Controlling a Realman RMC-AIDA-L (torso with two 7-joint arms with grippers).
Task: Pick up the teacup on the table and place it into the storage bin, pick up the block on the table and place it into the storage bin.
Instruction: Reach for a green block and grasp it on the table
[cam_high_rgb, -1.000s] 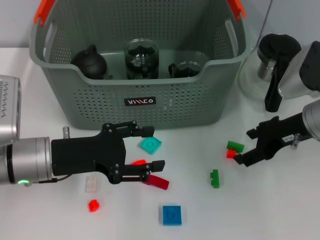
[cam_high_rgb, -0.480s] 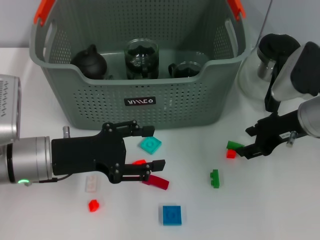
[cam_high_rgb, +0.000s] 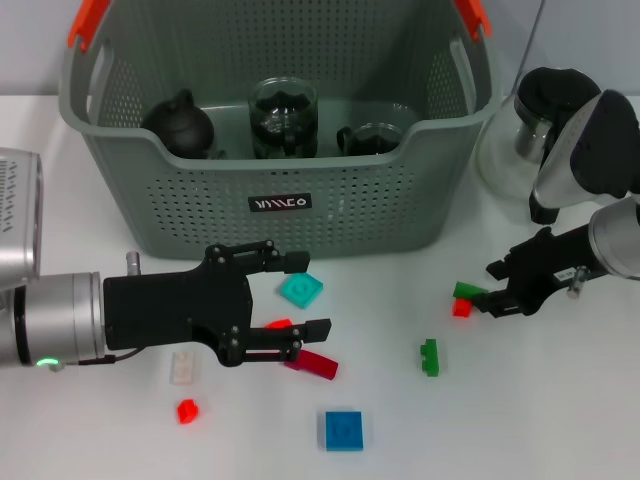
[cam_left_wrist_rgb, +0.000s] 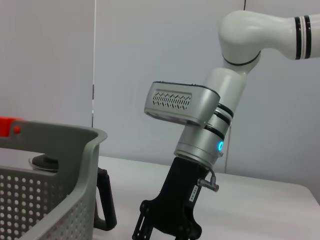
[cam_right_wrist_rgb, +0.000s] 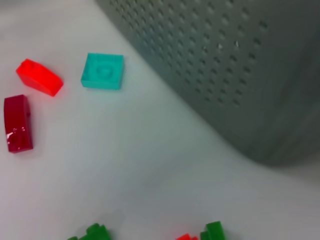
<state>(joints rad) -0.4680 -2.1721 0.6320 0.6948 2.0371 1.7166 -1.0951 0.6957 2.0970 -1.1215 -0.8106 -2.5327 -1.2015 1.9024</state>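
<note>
The storage bin (cam_high_rgb: 275, 205) stands at the back centre; its perforated wall (cam_right_wrist_rgb: 225, 65) fills the upper right of the right wrist view. A low glass teacup (cam_high_rgb: 372, 138) sits inside it. My left gripper (cam_high_rgb: 305, 295) hovers open in front of the bin, its fingers either side of a teal block (cam_high_rgb: 300, 290) and a red block (cam_high_rgb: 278, 325). A dark red block (cam_high_rgb: 312, 364) lies just beyond its lower finger. My right gripper (cam_high_rgb: 492, 287) is open at the right, its tips right beside a green block (cam_high_rgb: 468, 291) stacked next to a small red block (cam_high_rgb: 461, 308).
A black teapot (cam_high_rgb: 180, 125) and a tall glass vessel (cam_high_rgb: 283, 118) share the bin. A glass kettle (cam_high_rgb: 535, 130) stands right of it. Loose on the table are a clear block (cam_high_rgb: 184, 367), a small red one (cam_high_rgb: 186, 410), a blue one (cam_high_rgb: 343, 429) and a green one (cam_high_rgb: 429, 356).
My right gripper has moved down and slightly toward the green and red blocks, and its arm has shifted near the kettle. The left arm and all blocks stayed put.
</note>
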